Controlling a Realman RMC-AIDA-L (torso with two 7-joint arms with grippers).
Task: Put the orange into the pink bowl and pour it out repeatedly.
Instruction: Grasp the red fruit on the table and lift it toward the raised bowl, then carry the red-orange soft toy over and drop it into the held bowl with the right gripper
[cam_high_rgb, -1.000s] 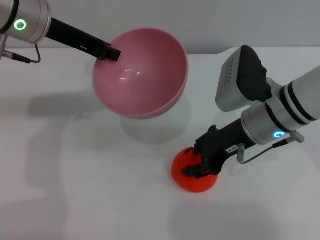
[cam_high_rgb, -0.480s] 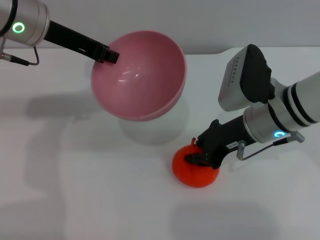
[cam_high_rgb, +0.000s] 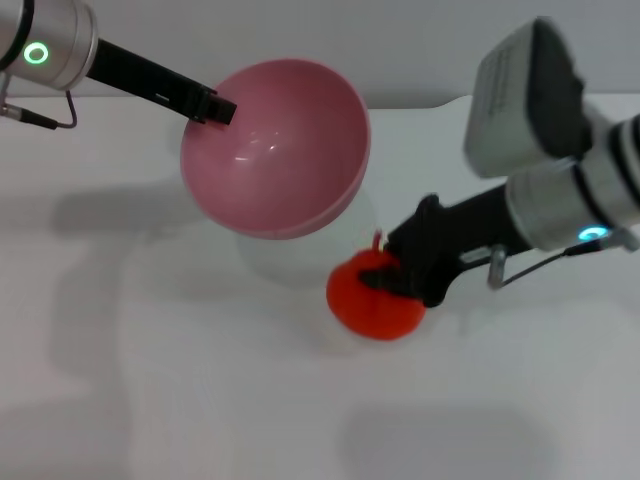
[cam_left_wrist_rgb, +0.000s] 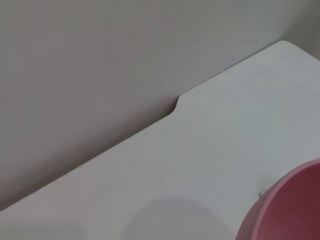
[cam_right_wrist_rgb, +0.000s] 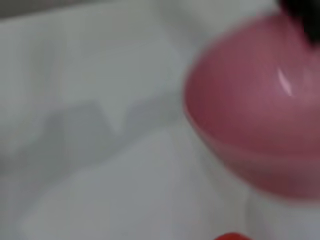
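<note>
The pink bowl (cam_high_rgb: 275, 148) hangs tilted above the white table, its empty inside facing me, and my left gripper (cam_high_rgb: 215, 106) is shut on its rim at the upper left. Below and right of the bowl, the orange (cam_high_rgb: 372, 297) is lifted off the table with my right gripper (cam_high_rgb: 392, 275) shut on its top. In the right wrist view the pink bowl (cam_right_wrist_rgb: 260, 110) fills the right side and a sliver of the orange (cam_right_wrist_rgb: 232, 236) shows at the picture's edge. The left wrist view shows mostly the table and the grey wall, with part of the pink bowl at the lower right.
The white table (cam_high_rgb: 150, 380) spreads under both arms, with its back edge and a notch (cam_left_wrist_rgb: 176, 106) against a grey wall. The right arm's grey camera housing (cam_high_rgb: 525, 95) stands high at the right.
My right gripper has lifted the orange off the table and carried it up and left toward the bowl. The bowl and left arm have barely shifted.
</note>
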